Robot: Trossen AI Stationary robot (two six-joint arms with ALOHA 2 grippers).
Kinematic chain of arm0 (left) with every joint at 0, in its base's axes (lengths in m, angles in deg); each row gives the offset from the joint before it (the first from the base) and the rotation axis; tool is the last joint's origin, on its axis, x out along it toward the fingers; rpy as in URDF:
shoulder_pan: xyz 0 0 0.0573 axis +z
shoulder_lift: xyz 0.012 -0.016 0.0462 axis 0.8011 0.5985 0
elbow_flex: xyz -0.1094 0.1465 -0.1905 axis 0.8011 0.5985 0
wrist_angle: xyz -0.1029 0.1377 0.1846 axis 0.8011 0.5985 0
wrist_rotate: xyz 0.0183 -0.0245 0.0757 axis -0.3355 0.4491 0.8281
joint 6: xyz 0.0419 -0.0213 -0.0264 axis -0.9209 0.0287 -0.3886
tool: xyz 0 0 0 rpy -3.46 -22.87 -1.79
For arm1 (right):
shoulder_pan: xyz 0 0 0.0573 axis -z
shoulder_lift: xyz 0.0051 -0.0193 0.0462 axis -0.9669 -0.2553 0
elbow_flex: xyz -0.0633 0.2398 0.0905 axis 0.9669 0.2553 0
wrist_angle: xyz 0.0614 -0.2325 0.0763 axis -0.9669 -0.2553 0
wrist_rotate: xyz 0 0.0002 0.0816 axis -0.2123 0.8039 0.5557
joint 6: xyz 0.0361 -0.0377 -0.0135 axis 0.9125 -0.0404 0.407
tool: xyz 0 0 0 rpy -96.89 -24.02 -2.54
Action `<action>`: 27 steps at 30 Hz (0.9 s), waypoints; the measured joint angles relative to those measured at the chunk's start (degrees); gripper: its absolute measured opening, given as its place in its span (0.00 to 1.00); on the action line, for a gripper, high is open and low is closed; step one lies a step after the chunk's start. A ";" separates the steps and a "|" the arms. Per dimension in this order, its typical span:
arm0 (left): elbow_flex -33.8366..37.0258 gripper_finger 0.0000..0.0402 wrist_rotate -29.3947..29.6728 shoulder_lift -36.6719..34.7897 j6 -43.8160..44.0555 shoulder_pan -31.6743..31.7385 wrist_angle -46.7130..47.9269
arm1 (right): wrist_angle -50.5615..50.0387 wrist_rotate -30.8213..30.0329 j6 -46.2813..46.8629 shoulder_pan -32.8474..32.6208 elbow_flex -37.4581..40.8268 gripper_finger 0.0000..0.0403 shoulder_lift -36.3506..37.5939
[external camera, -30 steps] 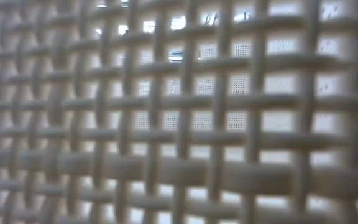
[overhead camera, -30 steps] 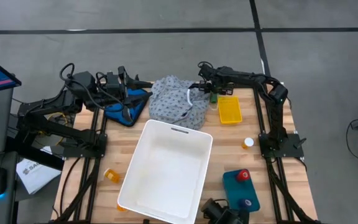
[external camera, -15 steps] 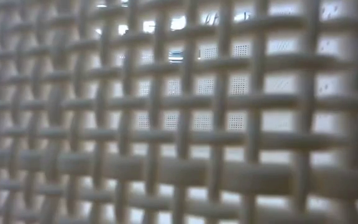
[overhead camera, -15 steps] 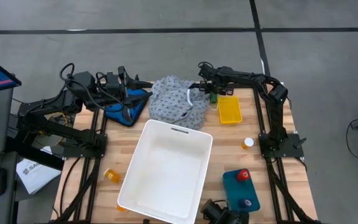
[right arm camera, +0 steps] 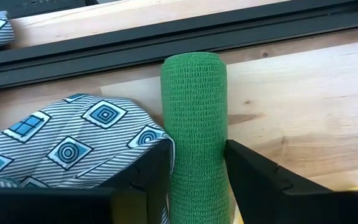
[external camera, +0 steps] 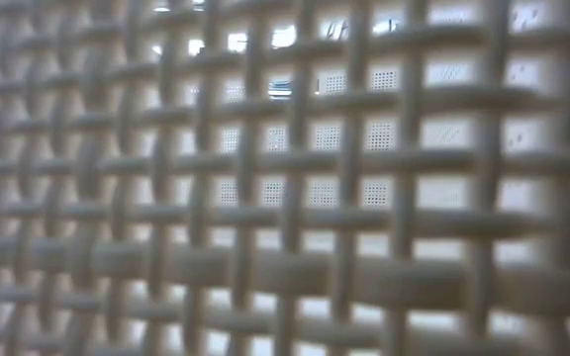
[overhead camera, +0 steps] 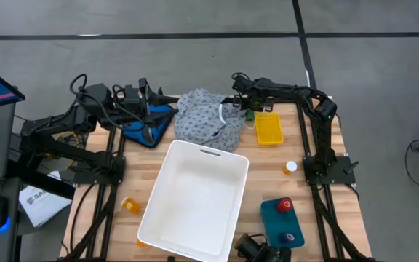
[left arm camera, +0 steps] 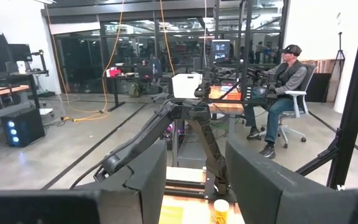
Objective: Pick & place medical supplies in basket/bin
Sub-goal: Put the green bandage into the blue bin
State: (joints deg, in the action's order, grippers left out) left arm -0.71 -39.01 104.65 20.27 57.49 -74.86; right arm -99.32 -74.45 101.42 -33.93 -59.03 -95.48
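The right tool (right arm camera: 194, 168) sits at the far edge of the worktop (overhead camera: 308, 142), right of centre, with its two dark fingers (right arm camera: 148, 171) set one on each side of a green cylinder (right arm camera: 194, 124) lying on its side. The fingers are narrow and lie against or just beside the cylinder's sides; full contact cannot be confirmed. In the high view the same tool (overhead camera: 247, 109) is beside the right edge of the garment (overhead camera: 208, 120), and the cylinder shows as a small green spot (overhead camera: 251, 113).

The grey-white patterned garment lies crumpled at the far middle of the worktop and touches the cylinder on the left. A yellow tray (overhead camera: 268, 128) lies just to the right of the tool. An empty white bin (overhead camera: 195, 200) fills the middle of the worktop, near side. An orange pill bottle (overhead camera: 290, 167) stands right of the bin; another (overhead camera: 131, 205) lies left of it. A teal tray (overhead camera: 282, 222) at the near right holds a red cylinder (overhead camera: 284, 204) and a purple cylinder (overhead camera: 289, 237).

The left tool (overhead camera: 145, 131) waits at the far left over a blue pad (overhead camera: 148, 125), its fingers (left arm camera: 151, 180) partly apart and holding nothing. The low view is filled by the bin's white lattice wall (external camera: 285, 198).
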 joint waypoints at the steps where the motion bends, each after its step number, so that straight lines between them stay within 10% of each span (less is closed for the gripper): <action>1: 0.00 0.39 0.00 0.00 0.00 0.00 0.00 | 0.00 0.02 0.00 0.00 0.00 0.37 0.00; 27: 0.00 0.39 0.04 0.00 1.23 0.00 0.04 | 0.06 -3.51 7.68 -0.41 -0.03 0.40 0.84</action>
State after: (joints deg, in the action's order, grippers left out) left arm -0.71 -38.97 104.65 21.50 57.49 -74.82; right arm -99.26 -77.95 109.10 -34.34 -59.06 -94.64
